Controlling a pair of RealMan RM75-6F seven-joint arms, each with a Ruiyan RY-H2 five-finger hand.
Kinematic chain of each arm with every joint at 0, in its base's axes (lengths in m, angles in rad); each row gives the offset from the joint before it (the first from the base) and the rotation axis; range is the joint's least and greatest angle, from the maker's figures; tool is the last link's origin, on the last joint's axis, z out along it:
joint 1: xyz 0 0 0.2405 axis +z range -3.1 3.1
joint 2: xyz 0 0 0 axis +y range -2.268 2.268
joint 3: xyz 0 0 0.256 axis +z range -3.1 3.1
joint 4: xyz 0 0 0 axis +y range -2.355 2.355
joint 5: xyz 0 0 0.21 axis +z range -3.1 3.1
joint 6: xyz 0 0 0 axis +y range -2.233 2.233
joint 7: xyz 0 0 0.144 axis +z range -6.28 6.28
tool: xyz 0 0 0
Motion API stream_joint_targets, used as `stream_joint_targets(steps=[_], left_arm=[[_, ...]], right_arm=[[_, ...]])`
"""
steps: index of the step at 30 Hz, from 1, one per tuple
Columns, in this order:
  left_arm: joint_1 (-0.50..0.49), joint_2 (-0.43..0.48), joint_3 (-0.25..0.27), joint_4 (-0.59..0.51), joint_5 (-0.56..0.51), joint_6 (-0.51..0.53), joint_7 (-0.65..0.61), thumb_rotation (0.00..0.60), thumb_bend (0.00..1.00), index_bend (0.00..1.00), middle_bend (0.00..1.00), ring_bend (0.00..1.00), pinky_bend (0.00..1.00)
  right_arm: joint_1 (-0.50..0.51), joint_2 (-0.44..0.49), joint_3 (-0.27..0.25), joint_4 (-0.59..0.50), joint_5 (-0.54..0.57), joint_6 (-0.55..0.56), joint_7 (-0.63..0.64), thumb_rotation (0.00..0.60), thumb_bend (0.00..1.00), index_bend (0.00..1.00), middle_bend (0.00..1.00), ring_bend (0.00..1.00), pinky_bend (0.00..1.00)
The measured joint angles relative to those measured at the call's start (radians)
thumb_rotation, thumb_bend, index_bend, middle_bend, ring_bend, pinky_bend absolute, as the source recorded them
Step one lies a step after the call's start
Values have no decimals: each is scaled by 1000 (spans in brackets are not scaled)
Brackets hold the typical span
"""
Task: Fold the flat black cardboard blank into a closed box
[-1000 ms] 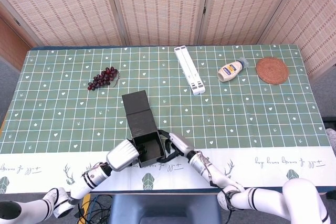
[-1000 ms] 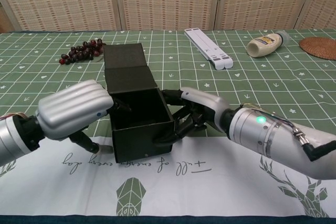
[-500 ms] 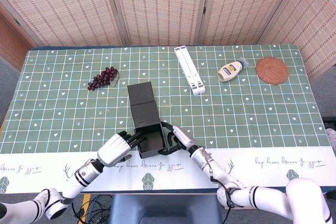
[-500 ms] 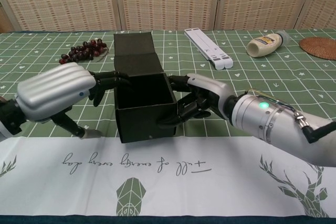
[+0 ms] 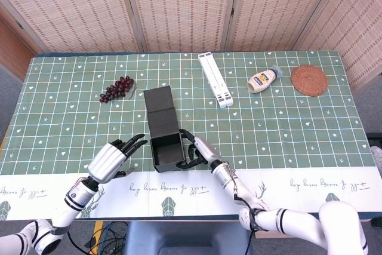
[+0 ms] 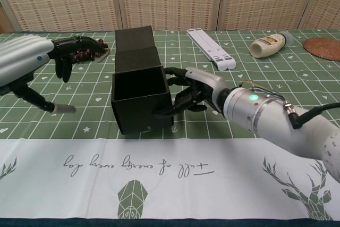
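Black box (image 5: 166,149): open-topped, on the counter (image 5: 286,129), lid flap (image 5: 160,107) stretching away beyond it. Right hand (image 5: 197,150) nearer, fingers pressed against its right wall, steadying it. Left hand (image 5: 111,158) well apart leftward, fingers spread, empty.

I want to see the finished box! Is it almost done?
Partly. The black box already stands with its walls up. The right hand touches its side; the left hand is open, off to the side. The lid flap lies open behind, so closing is left.
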Motion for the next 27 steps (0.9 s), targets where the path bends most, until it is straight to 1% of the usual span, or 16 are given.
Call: stream_joint_targets(steps=[3,6,11,15,19,23,25,27], left_arm=[[9,13,-3,-13,-21,-18,-26,600,99,141,140,522,502],[15,17,-5,-17,-37,-30,-48,600,98,141,138,522,501],[21,23,-12,-29,-65,-54,-94,600,99,140,134,519,499],[24,32,-19,-46,-84,-75,-137,600,99,131,129,518,498],[24,42,-19,-69,-99,-103,-177,600,99,93,116,514,497],[23,55,-17,-93,-118,-140,-230,600,99,11,63,507,497],[19,65,-15,-106,-124,-163,-278,600,99,0,14,501,497],[14,77,-11,-120,-133,-192,-343,600,99,0,0,499,497]], right_arm=[[2,-10,0,-2,11,1,-24,600,210,0,73,623,921],[-3,-2,-7,-25,18,-5,-31,600,186,0,15,580,909],[-20,39,-19,-87,31,-18,-41,600,120,0,0,547,908],[-39,99,-30,-172,49,-34,-47,600,113,0,0,542,908],[-60,170,-38,-260,57,-32,-61,600,112,0,0,539,903],[-77,244,-31,-345,51,-20,-66,600,112,0,0,539,903],[-86,292,-23,-401,38,-16,-63,600,112,0,0,539,902],[-96,351,-12,-458,15,-7,-61,600,112,0,0,539,902]])
